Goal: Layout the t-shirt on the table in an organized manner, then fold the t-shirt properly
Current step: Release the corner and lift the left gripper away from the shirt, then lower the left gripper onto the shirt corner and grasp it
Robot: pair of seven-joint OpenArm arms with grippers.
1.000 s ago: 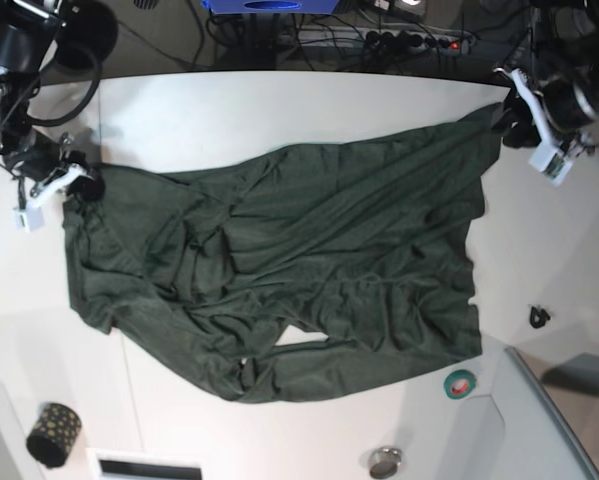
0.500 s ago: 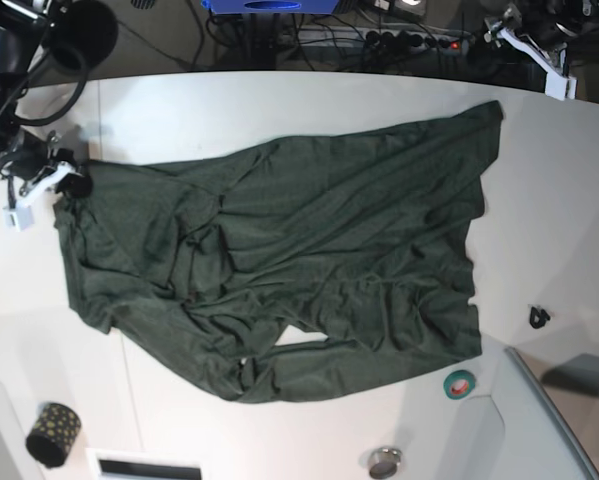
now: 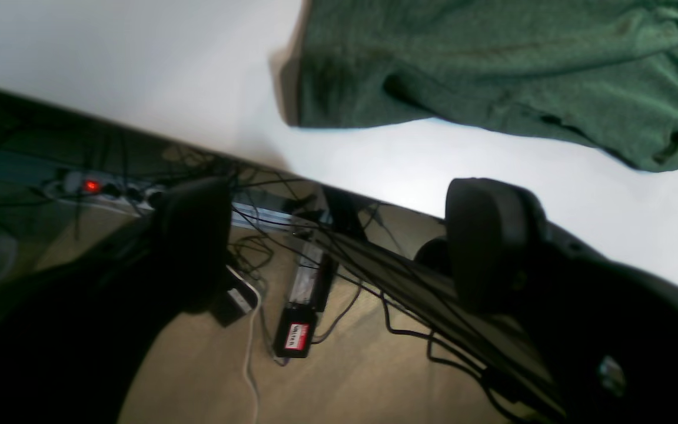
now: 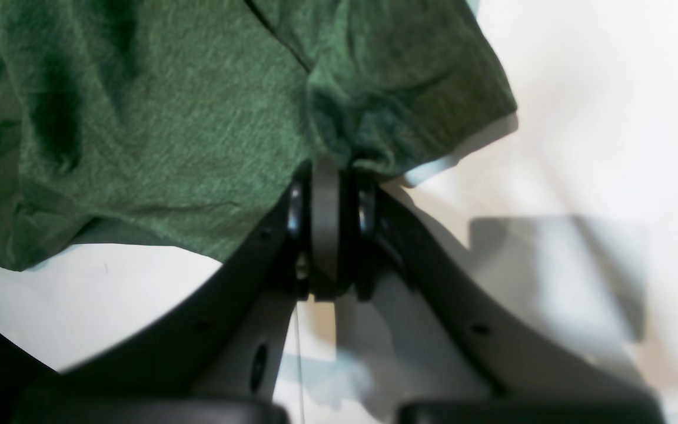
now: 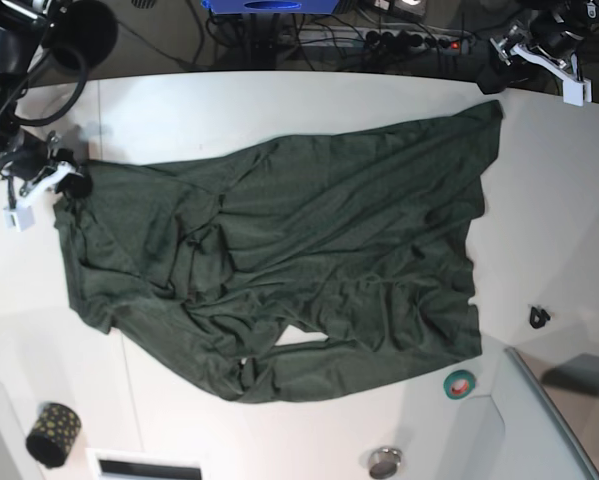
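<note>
Cloth dominates the base view, and going from that view's left edge across: the right gripper (image 5: 67,183) sits at the upper left corner of the t-shirt (image 5: 299,260), its fingers pressed together on a bunched bit of the green fabric. The right wrist view confirms this, with the dark fingers (image 4: 362,206) closed flat and the shirt's edge caught between their tips, the cloth hanging in folds above them over the white table (image 4: 580,118).

From that pinched corner the t-shirt spreads across the middle of the table (image 5: 179,110), wrinkled and uneven, with creases gathered toward its centre and a small gap of white showing through near its lower edge. Its far upper corner reaches close to the table's curved back edge.

Below the shirt lie a dark spotted roll (image 5: 53,434) at lower left, a small round metal piece (image 5: 384,462), a green tape roll (image 5: 460,383) just beside the shirt's lower right corner, and a small black clip (image 5: 539,317) further right.

At upper right the left gripper (image 5: 524,52) hangs off the table's back edge, apart from the shirt. Its fingers (image 3: 492,235) stand spread wide with nothing between them; cables and what may be a power strip (image 3: 92,187) show on the floor beneath.
</note>
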